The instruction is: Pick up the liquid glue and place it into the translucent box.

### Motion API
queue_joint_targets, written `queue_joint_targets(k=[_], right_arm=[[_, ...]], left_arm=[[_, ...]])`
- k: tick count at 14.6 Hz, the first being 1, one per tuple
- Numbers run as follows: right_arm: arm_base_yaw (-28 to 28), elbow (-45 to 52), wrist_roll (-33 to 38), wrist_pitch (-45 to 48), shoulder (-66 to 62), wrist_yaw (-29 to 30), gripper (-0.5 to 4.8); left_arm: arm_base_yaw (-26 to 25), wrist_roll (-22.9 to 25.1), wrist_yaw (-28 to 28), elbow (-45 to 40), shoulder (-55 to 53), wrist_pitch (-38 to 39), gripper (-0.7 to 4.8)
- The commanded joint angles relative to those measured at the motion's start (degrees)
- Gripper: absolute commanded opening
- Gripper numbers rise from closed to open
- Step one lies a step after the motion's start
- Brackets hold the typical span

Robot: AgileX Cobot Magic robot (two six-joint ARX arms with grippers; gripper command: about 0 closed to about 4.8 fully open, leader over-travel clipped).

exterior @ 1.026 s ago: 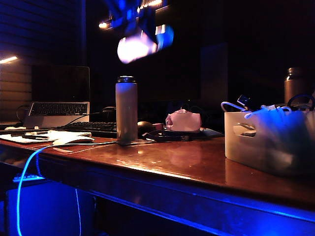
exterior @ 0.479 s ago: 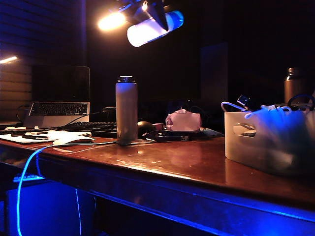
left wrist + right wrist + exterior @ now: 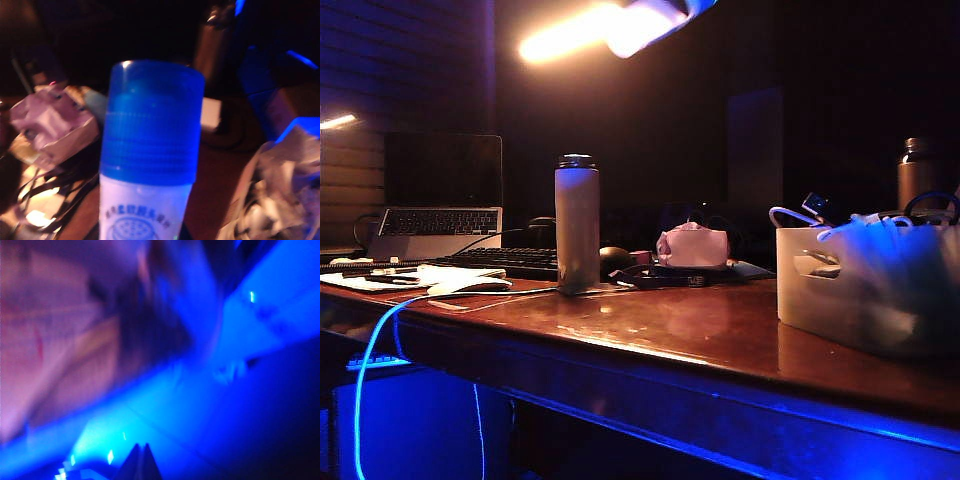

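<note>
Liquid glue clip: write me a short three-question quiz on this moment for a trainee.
1. True or false: the liquid glue already lies inside the translucent box.
2. What stands upright on the table, left of the box? A: a metal flask. B: a vase. C: a lamp.
3. Which gripper carries the glue?

Key
1. False. It is in the air at the top edge of the exterior view, up and left of the box.
2. A.
3. The left gripper. The blue-capped tube fills the left wrist view and hides the gripper. The right wrist view is too blurred to read the right gripper.
</note>
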State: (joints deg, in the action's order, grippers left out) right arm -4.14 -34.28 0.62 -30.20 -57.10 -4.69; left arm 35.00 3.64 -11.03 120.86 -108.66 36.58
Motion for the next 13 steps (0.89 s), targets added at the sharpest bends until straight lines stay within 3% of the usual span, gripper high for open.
queue_joint_targets(k=[1,7,10,13], right_arm=[[0.0,-0.1,0.9,8.2,-3.7,3.8,-0.01],[0.4,-0.1,1.9,20.5,-16.1,14.3,-0.01],[3.4,-0.3,2.6,27.9,-18.5,18.0,-0.01],[7.2,-0.4,2.6,33.4,-18.7,18.0,-0.01]], left_arm=[[0.5,-0.9,-0.8,0.4,0.5,-1.3,1.20],[0.5,-1.1,-3.2,0.4,0.5,-0.2,1.21],[0.5,-1.1,-3.2,0.4,0.5,-0.2,1.21],[0.5,-1.1,-3.2,0.4,0.5,0.0,1.20]])
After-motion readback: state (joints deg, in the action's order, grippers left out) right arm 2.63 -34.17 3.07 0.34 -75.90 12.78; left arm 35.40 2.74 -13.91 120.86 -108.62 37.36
